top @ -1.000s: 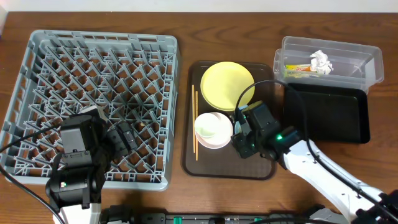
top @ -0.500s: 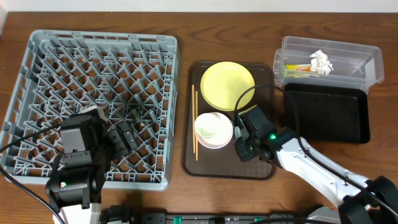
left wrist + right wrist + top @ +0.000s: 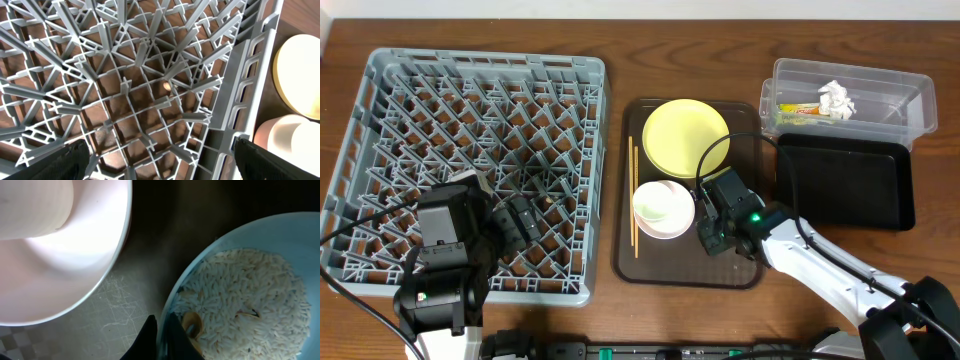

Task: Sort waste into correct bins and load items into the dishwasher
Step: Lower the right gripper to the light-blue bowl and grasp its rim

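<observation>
In the right wrist view my right gripper (image 3: 162, 335) is shut on the rim of the light blue bowl (image 3: 235, 235), one finger inside and one outside. The bowl holds white rice (image 3: 250, 300) and a beige food piece (image 3: 191, 325). Beside it stands the white bowl (image 3: 65, 255). From overhead, the right gripper (image 3: 712, 238) covers the blue bowl on the brown tray (image 3: 740, 272), next to the white bowl (image 3: 663, 208), yellow plate (image 3: 685, 138) and chopsticks (image 3: 633, 195). My left gripper (image 3: 520, 222) hangs open over the grey dish rack (image 3: 480, 100).
At the back right a clear tub (image 3: 910, 100) holds a crumpled tissue (image 3: 836, 98) and a green-yellow wrapper (image 3: 798, 110). A black tray (image 3: 845, 185) lies in front of it. In the left wrist view the rack's pegs (image 3: 150, 75) fill the frame, with the plate (image 3: 300, 70) beyond its wall.
The right gripper's jaws have closed onto the blue bowl's rim, and its wrist has shifted slightly toward the tray's front. The left arm has not moved.
</observation>
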